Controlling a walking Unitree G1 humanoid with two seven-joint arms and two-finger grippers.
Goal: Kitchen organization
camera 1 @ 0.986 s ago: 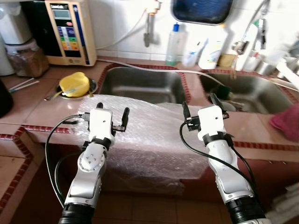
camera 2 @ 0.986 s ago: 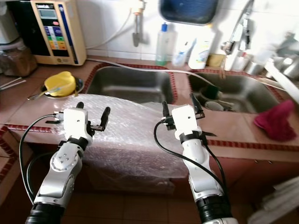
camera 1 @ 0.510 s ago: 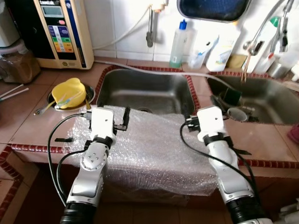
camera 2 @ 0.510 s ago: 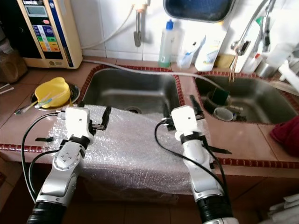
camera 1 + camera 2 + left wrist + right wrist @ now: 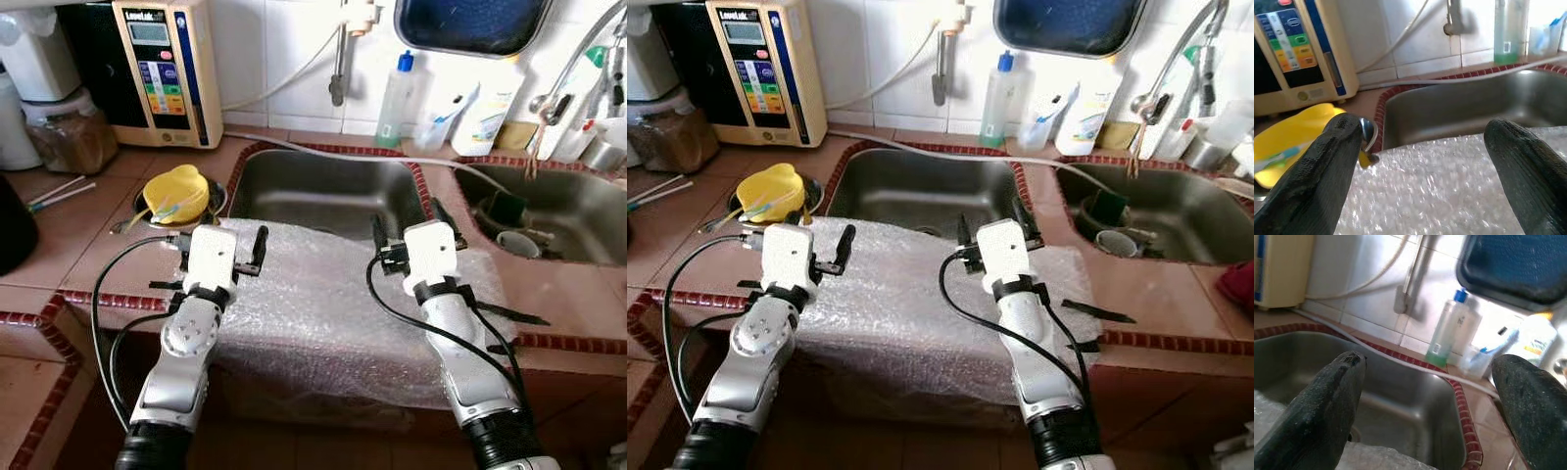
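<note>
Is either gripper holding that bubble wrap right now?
No, the left gripper and right gripper hover open above the bubble wrap, grasping nothing.

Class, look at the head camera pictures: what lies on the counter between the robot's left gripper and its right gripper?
In the left eye view, a sheet of bubble wrap spans the gap between the left gripper and the right gripper, draped over the counter's front edge.
</note>
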